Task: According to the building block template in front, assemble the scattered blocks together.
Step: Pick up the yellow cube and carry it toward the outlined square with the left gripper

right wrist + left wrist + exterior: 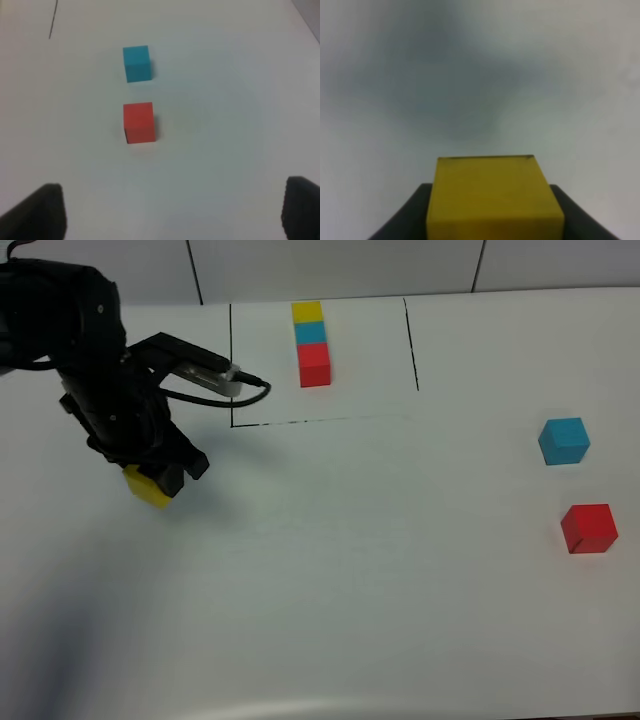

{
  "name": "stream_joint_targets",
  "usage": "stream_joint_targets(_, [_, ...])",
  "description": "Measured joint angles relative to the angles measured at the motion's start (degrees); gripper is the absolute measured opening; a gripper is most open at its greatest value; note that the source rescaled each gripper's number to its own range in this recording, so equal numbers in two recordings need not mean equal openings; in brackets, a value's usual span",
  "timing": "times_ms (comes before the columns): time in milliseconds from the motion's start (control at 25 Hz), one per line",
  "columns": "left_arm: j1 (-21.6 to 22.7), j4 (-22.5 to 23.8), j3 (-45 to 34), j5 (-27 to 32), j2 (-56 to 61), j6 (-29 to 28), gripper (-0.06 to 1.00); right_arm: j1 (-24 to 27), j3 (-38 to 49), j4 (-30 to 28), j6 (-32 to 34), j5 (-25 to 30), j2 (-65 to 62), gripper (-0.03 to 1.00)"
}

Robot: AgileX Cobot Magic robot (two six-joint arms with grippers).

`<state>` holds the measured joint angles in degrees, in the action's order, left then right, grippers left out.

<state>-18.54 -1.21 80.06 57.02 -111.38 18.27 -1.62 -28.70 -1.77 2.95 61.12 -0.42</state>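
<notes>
Here the left gripper (165,472) is clamped on the yellow block (148,488) at the left side of the white table (350,590), well apart from the other two loose cubes. The left wrist view shows that cube (495,197) seated squarely between the two dark fingers (402,220), one on each flank, with blurred pale surface beyond it; whether it rests on the table or hangs just above it cannot be told. The building block template (312,343) lies at the far edge of the table, a straight row running away from the viewer with yellow farthest, cyan-blue in the middle and red nearest. The three cubes touch and sit inside a thin black outline (232,370) whose left, near and right strokes show. The cyan-blue block (564,440) sits on the right side of the table, and the red block (588,528) is near it, closer to the viewer and a little farther right, the two apart and not touching. The right gripper (167,215) does not appear in the high view. Its wrist camera shows its dark fingertips (35,215) spread wide with nothing between them, looking over the red cube (138,122) and, beyond it, the cyan-blue one (136,63), both flat on the table
</notes>
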Motion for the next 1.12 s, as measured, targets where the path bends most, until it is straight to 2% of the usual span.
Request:
stream_joint_targets(280, [-5.7, 0.3, 11.8, 8.1, -6.7, 14.1, 0.0, 0.0, 0.0, 0.0, 0.0, 0.0, 0.0, 0.75])
stream_joint_targets(440, [-9.3, 0.3, 16.8, 10.0, -9.5, 21.4, 0.0, 0.0, 0.0, 0.0, 0.0, 0.0, 0.0, 0.75])
stream_joint_targets(760, [-14.0, 4.3, 24.0, 9.7, -14.9, 26.2, 0.0, 0.0, 0.0, 0.0, 0.0, 0.0, 0.0, 0.75])
stream_joint_targets(1120, [-15.2, 4.3, 28.7, 8.1, -19.1, 29.7, 0.0, 0.0, 0.0, 0.0, 0.0, 0.0, 0.0, 0.75])
